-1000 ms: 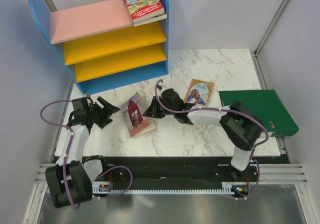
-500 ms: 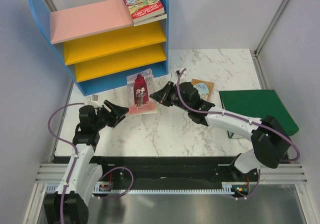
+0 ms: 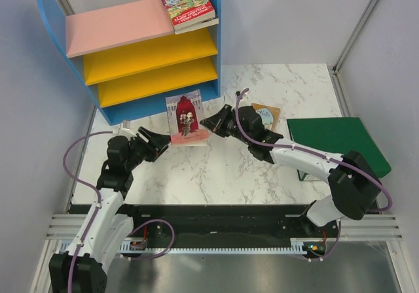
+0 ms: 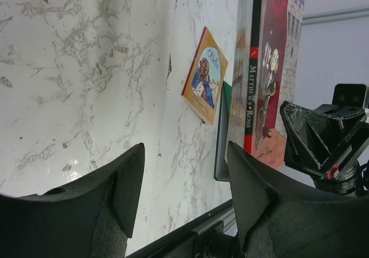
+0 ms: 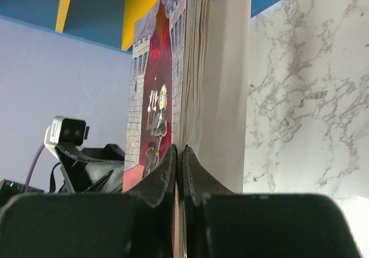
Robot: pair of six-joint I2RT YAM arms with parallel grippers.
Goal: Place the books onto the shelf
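A pink-red book (image 3: 186, 118) (image 4: 271, 68) (image 5: 158, 85) stands upright above the table in front of the shelf (image 3: 111, 28). My right gripper (image 3: 209, 121) (image 5: 180, 151) is shut on its front cover from the right, and the back cover hangs loose. My left gripper (image 3: 160, 139) (image 4: 184, 148) is open just left of the book, with nothing between its fingers. A red Treehouse book (image 3: 186, 5) lies on the shelf's pink top board. A tan book (image 3: 267, 115) (image 4: 204, 76) lies on the table, partly hidden by the right arm.
A large green binder (image 3: 340, 142) lies at the table's right edge. The shelf's blue base (image 3: 157, 103) stands directly behind the held book. White walls close in on the left and right sides.
The right gripper has lifted the pink-red book off the table and carried it up toward the shelf. The left arm has followed toward the book, its jaws narrower.
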